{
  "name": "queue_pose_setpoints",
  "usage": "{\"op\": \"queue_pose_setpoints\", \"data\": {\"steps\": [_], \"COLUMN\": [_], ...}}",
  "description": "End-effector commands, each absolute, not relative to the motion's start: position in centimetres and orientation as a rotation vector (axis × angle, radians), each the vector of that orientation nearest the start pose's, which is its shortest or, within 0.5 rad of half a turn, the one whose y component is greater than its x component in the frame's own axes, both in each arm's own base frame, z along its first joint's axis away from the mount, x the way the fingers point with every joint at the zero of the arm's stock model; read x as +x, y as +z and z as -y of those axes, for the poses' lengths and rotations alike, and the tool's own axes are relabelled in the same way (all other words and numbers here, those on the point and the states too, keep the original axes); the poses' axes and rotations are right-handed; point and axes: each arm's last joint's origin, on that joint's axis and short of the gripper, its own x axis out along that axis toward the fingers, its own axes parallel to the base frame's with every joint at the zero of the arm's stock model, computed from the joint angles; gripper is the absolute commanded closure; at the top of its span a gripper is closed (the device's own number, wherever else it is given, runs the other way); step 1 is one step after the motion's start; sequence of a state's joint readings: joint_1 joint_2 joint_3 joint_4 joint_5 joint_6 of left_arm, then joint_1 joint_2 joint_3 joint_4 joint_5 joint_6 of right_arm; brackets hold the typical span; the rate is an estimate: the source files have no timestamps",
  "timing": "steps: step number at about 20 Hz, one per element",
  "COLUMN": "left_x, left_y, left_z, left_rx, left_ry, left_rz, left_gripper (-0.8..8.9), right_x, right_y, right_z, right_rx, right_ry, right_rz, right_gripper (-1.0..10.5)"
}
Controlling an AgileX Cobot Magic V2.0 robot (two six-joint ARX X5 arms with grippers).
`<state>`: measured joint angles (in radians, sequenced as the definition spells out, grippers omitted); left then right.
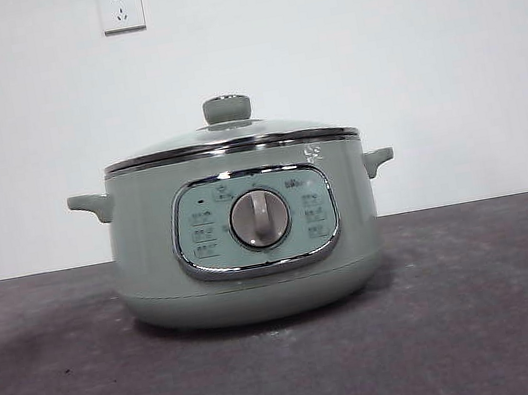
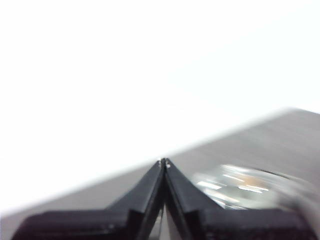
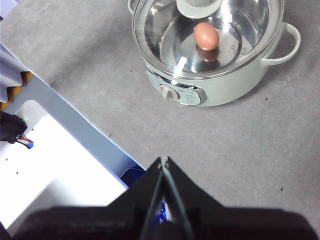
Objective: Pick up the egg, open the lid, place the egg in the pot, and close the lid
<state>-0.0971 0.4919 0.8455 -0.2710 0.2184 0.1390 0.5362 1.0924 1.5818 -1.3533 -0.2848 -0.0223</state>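
The pale sage-green pot (image 1: 247, 241) stands in the middle of the table, its dial panel facing the front view. The lid (image 1: 230, 140) sits closed on it, knob (image 1: 227, 108) on top. In the right wrist view the pot (image 3: 220, 87) is seen from above, and the reddish-brown egg (image 3: 206, 35) lies inside it under the clear lid (image 3: 165, 30). My right gripper (image 3: 163, 161) is shut and empty, high above the table and away from the pot. My left gripper (image 2: 164, 162) is shut and empty, with the blurred pot (image 2: 245, 187) beside it.
The table top (image 1: 488, 322) is dark grey. A white wall with two sockets (image 1: 121, 8) stands behind. In the right wrist view a white and blue machine base (image 3: 55, 150) lies at the table's edge, away from the pot.
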Motion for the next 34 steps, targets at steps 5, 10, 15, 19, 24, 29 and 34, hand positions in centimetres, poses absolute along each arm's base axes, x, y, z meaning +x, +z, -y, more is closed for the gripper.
{"op": "queue_pose_setpoints", "data": {"steps": [5,10,15,19,24,29,34], "left_x": [8.6,9.2,9.6,9.6,9.6,9.6,9.6], "left_y": [25.8,19.5,15.5,14.9,14.7,14.7,14.7], "left_z": [0.4,-0.1,-0.1,-0.1,-0.1,-0.1,-0.1], "left_rx": [0.126,0.046,0.000,-0.008,-0.012,-0.011,-0.012], "left_ry": [-0.108,-0.009,-0.002,-0.003,-0.012,-0.010,-0.010], "left_rz": [0.018,-0.059,-0.115,-0.164,-0.180,-0.180,-0.180], "left_gripper": [8.17,8.17,8.17,8.17,8.17,8.17,8.17], "right_x": [12.1,12.1,12.1,12.1,12.1,12.1,12.1], "right_y": [43.3,43.3,43.3,43.3,43.3,43.3,43.3], "right_z": [-8.2,-8.2,-8.2,-8.2,-8.2,-8.2,-8.2], "right_rx": [-0.128,-0.128,-0.128,-0.128,-0.128,-0.128,-0.128], "right_ry": [0.774,0.774,0.774,0.774,0.774,0.774,0.774], "right_rz": [-0.881,-0.881,-0.881,-0.881,-0.880,-0.880,-0.880], "right_gripper": [9.5,9.5,9.5,9.5,9.5,9.5,9.5]}}
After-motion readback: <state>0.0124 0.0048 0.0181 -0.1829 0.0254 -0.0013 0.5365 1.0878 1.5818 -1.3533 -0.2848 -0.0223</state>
